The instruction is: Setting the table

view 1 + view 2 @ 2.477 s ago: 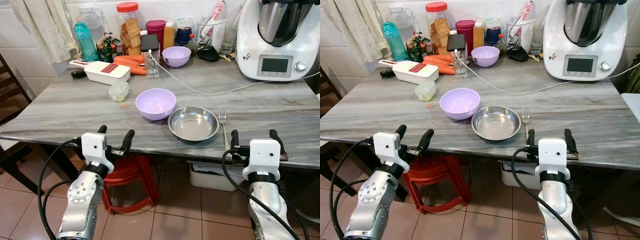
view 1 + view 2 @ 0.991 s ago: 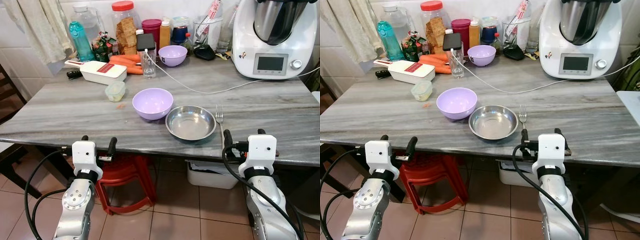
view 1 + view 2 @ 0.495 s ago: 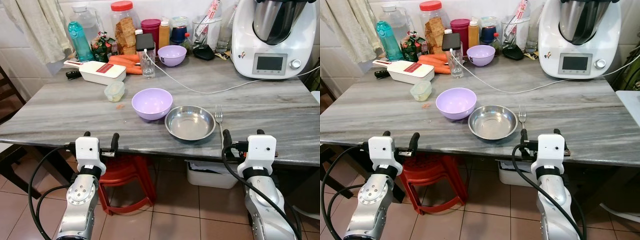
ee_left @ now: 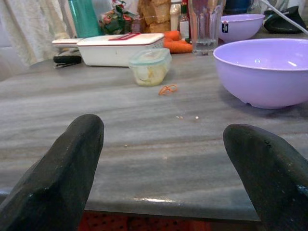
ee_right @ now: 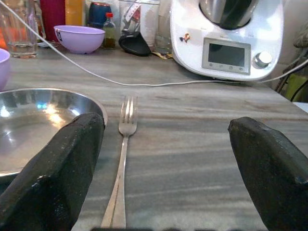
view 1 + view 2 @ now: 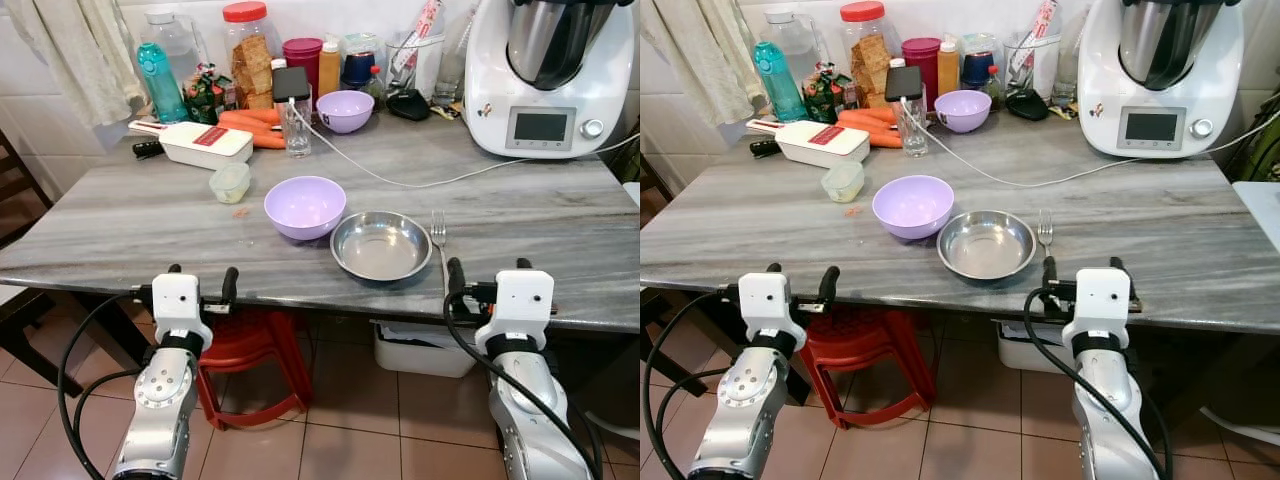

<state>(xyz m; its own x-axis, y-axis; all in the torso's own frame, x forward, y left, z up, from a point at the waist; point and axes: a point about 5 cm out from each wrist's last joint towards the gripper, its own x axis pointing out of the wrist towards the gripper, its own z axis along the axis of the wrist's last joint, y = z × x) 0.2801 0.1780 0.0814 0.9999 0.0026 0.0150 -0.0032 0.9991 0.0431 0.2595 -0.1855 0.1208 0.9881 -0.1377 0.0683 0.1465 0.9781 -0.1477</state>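
On the grey bench [image 6: 150, 215] the lavender bowl [image 6: 305, 206] touches the steel dish [image 6: 381, 245], the fork [image 6: 440, 238] just beside it, while my left end effector [image 6: 202, 288] and right end effector [image 6: 490, 276] hover wide open and empty at the near edge.

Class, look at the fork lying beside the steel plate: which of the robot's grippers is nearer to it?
Right. The right gripper hangs open at the table edge just behind the fork, its handle end. The left gripper waits open at the same edge, far across, beyond the steel plate.
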